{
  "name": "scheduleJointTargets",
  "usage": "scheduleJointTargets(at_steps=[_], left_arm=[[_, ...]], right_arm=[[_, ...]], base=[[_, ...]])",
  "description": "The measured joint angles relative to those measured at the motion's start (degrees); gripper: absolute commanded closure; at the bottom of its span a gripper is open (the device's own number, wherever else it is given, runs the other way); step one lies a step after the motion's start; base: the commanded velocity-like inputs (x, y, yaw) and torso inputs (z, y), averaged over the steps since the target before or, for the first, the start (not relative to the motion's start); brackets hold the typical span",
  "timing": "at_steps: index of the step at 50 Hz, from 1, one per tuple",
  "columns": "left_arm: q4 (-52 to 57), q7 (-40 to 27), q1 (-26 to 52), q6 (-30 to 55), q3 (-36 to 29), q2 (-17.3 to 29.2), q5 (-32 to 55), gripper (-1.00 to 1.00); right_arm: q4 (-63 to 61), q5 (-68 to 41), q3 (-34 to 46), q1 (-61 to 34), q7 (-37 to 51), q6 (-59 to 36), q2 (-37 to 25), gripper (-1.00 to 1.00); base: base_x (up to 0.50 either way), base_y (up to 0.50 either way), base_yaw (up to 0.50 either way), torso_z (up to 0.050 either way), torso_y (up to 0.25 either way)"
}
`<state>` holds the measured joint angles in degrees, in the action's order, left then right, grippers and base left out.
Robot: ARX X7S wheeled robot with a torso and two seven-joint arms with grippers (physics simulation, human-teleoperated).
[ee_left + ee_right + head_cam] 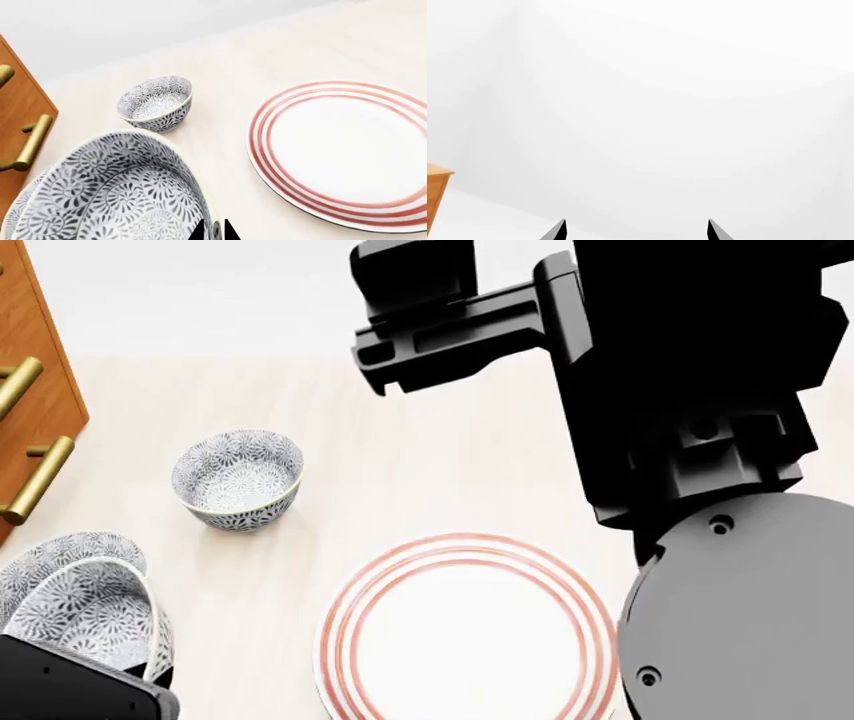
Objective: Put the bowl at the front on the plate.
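The left end effector (215, 231) pinches the bowl (110, 192) by its rim; it may slip before reaching the plate (347, 152). The right end effector (636, 231) is wide open and empty.

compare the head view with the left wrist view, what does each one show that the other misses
Only the head view shows the right arm, raised dark over the table. Only the left wrist view shows the left claw's two dark tips close together against the rim of the near bowl. Both show that near bowl, another patterned bowl peeking out behind it, the far bowl standing alone, the plate with nothing on it, the orange cabinet with brass handles, and the pale table.
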<state>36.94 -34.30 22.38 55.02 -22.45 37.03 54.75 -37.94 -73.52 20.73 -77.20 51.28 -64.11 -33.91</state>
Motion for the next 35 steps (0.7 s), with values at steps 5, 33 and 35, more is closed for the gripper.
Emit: scheduleJointTargets(at_steps=[5, 33, 35], left_arm=[[0.8, 0.2, 1.0, 0.4, -0.4, 0.3, -0.1, 1.00], [2.7, 2.4, 7.4, 2.2, -4.1, 0.5, -1.6, 1.00], [2.9, 2.8, 8.0, 2.3, -4.6, 0.4, -1.9, 1.00]], right_arm=[[-0.2, -0.2, -0.2, -0.1, 0.2, 0.1, -0.2, -1.00], [-0.7, -2.5, -1.3, -1.1, 1.7, 0.2, -1.6, -1.00], [-0.7, -2.7, -1.4, -1.2, 1.8, 0.1, -1.8, -1.00]], base=[[0.00, 0.00, 0.00, 0.000, 0.000], [0.00, 0.00, 0.00, 0.000, 0.000], [0.00, 0.00, 0.00, 0.000, 0.000]])
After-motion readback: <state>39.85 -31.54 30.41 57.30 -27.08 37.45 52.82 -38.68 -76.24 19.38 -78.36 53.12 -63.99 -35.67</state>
